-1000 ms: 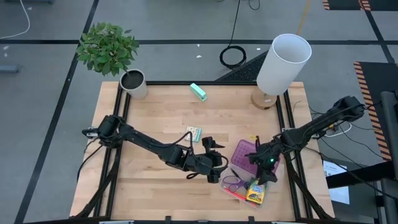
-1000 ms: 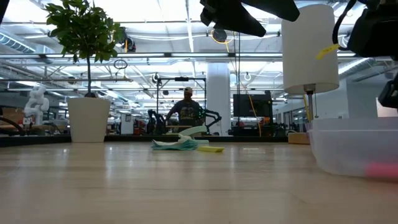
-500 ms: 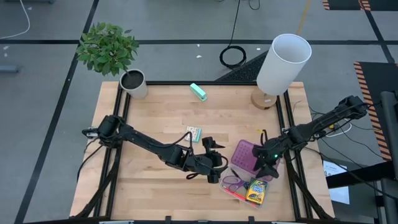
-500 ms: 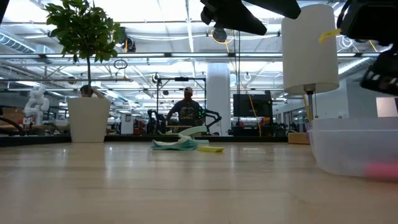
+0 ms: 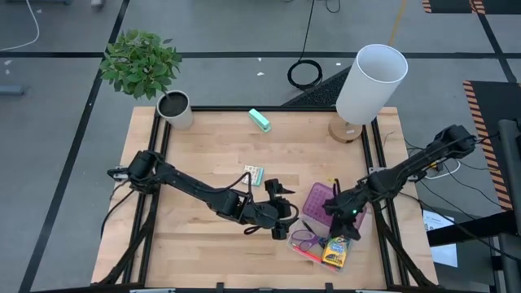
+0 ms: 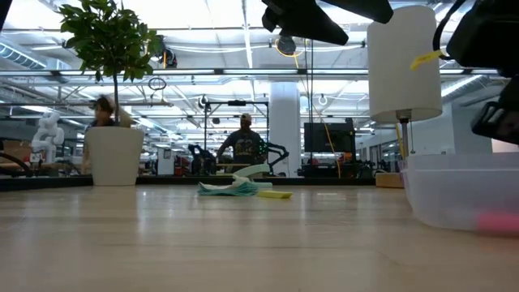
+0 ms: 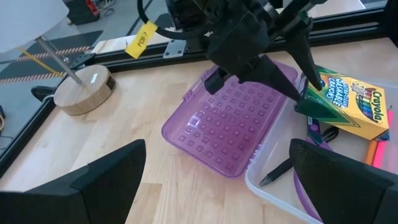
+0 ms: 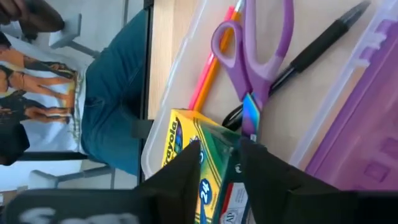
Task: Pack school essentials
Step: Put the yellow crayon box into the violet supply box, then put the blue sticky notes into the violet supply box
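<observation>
Wooden table (image 5: 203,155). Clear case with purple lid (image 7: 233,124) near its front right. Right gripper (image 7: 308,93) closing just above crayon box (image 7: 348,106), which lies in the case. Left gripper (image 5: 281,221) spread wide, empty, just beside. Scissors (image 8: 267,43), pens inside.

Light wooden tabletop (image 5: 212,155) in black frame, on grey floor (image 5: 65,122) with dark seams. Leafy green plant in white pot (image 5: 173,108) at far-left corner; white cylindrical lamp on round wooden base (image 5: 370,81) far-right. Beyond: bright hall, ceiling strip lights, seated person (image 6: 243,142).
</observation>
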Robot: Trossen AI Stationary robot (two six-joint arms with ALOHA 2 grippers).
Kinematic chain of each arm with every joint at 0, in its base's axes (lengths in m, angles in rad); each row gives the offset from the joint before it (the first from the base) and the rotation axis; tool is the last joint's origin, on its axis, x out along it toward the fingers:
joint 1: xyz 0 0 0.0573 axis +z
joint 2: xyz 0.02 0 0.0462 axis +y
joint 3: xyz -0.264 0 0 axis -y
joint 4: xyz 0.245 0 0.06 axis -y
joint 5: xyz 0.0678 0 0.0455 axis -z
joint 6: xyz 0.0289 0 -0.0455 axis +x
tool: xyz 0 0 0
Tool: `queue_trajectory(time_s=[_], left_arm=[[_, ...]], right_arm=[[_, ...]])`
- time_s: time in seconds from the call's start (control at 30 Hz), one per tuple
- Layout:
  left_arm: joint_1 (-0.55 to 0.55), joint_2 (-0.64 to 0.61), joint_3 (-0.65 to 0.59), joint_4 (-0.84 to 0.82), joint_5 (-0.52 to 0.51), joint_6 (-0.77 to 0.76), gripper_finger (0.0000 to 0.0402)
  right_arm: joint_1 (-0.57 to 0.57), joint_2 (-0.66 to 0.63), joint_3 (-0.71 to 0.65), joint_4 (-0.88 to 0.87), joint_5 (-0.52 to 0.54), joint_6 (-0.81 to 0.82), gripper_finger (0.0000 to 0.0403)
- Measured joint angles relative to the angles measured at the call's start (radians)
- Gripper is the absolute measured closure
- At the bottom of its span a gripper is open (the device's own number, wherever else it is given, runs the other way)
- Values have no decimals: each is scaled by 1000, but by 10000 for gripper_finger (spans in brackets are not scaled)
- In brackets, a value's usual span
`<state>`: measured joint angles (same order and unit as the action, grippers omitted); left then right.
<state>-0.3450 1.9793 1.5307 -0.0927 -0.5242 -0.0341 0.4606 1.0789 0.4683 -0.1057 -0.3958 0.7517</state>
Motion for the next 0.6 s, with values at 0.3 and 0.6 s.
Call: queue_trajectory(time_s=[0.3, 0.6], left_arm=[[0, 0, 0, 0, -1, 4, 3], [0, 0, 0, -6, -6, -3, 3]], right_arm=[[55, -7, 0, -4, -62, 86, 349], [65, -35, 0, 49, -31, 69, 358]])
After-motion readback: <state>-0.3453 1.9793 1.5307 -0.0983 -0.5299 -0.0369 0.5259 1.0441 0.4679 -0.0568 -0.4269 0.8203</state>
